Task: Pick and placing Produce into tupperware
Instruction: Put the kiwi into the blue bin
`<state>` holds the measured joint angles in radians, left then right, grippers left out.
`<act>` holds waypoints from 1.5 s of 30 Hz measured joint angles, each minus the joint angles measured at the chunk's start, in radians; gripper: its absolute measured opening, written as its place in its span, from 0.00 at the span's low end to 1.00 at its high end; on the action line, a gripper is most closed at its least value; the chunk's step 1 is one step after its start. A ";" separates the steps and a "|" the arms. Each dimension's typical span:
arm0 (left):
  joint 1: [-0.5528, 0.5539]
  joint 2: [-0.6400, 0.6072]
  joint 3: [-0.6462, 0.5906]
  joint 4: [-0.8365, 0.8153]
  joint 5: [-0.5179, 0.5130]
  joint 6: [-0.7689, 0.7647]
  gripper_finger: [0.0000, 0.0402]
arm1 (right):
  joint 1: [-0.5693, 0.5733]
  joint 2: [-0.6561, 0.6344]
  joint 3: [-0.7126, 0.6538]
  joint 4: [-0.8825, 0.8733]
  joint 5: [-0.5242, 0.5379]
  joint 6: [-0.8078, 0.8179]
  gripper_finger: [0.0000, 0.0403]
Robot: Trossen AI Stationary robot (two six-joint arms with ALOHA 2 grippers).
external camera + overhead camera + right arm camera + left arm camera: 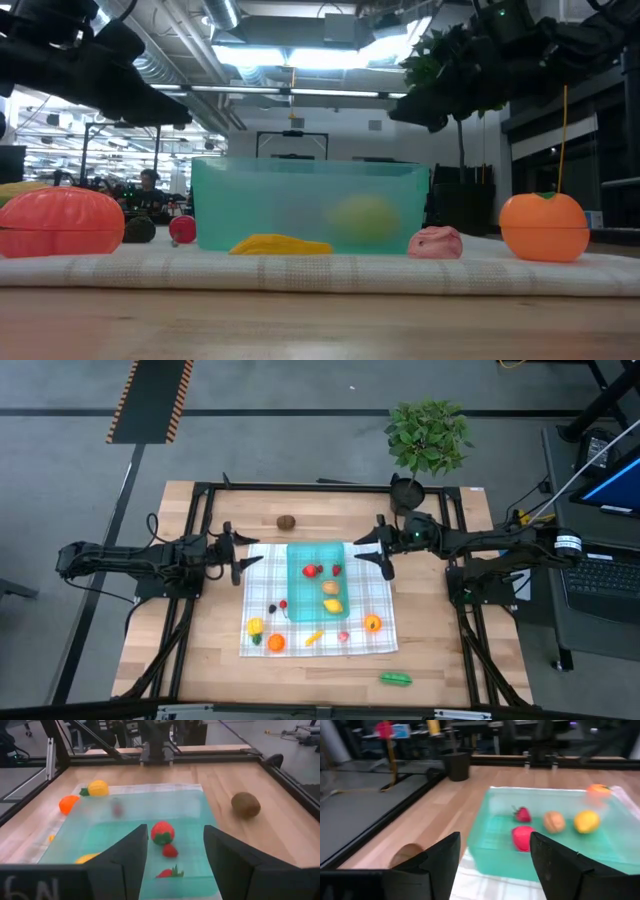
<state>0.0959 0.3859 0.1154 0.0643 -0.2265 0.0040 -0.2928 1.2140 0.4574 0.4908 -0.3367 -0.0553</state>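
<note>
The wooden table (pixel 200 650) carries a white-and-grey checked cloth (pixel 385 640) across its middle, and on the far half of that cloth sits the tupperware (pixel 300 575), a shallow teal translucent box with a few pieces already inside: three red fruits (pixel 310 571), a brown one (pixel 329 587) and a yellow one (pixel 333 605). The left hand (pixel 240 565) hangs at the cloth's left edge and the right hand (pixel 385 555) at the box's far right corner, each with its fingers parted and nothing between them. More of the produce lies loose on the cloth toward the table's near edge, including an orange piece (pixel 372 623); a green pod (pixel 395 679) and a brown kiwi-like piece (pixel 287 521) lie off the cloth. These toys look light, hard and smooth, so likely slippery and prone to roll; a pinch across the widest middle should hold best.
</note>
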 joint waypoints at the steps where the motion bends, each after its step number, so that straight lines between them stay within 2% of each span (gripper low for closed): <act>1: 0.000 0.000 0.000 0.000 -0.015 -0.006 0.60 | 0.000 0.000 -0.001 0.010 0.000 -0.004 0.48; 6: 0.000 0.000 0.000 0.002 -0.045 -0.062 0.73 | -0.018 0.000 -0.001 0.046 0.002 -0.026 0.48; 12: 0.000 0.000 0.000 0.023 -0.080 -0.019 0.85 | -0.057 0.000 -0.001 0.046 0.003 -0.027 0.48; 16: 0.000 0.023 0.003 0.098 -0.143 0.006 0.86 | -0.097 0.000 -0.001 0.053 0.003 -0.006 0.48; 20: 0.023 0.075 0.058 0.035 -0.191 0.022 0.86 | -0.122 0.000 -0.001 0.053 -0.037 -0.002 0.48; 28: 0.125 0.306 0.243 -0.052 -0.190 0.093 0.86 | -0.135 0.001 -0.001 0.051 -0.066 -0.015 0.48; 32: 0.217 0.435 0.312 -0.082 -0.145 0.167 0.87 | -0.135 0.001 -0.001 0.048 -0.068 -0.032 0.48; 39: 0.412 0.614 0.423 -0.075 0.088 0.242 0.87 | -0.135 0.001 -0.001 0.044 -0.111 -0.056 0.48; 45: 0.574 0.747 0.546 -0.113 0.236 0.325 0.87 | -0.135 0.001 -0.001 0.035 -0.112 -0.058 0.48</act>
<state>0.6698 1.1331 0.6609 -0.0486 0.0096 0.3286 -0.4274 1.2148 0.4568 0.5258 -0.4484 -0.1135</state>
